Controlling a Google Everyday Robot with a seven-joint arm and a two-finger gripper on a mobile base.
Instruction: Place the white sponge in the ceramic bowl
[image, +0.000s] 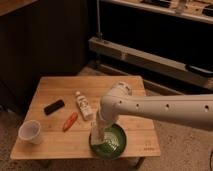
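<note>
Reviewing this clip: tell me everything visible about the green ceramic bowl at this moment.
The ceramic bowl is round, glossy and green, with pale whitish markings inside. It sits upright on the wooden table near the front edge, right of the orange object and below the white bottle. The gripper reaches down over its left rim, hiding that part. Whether the white sponge is inside cannot be told.
</note>
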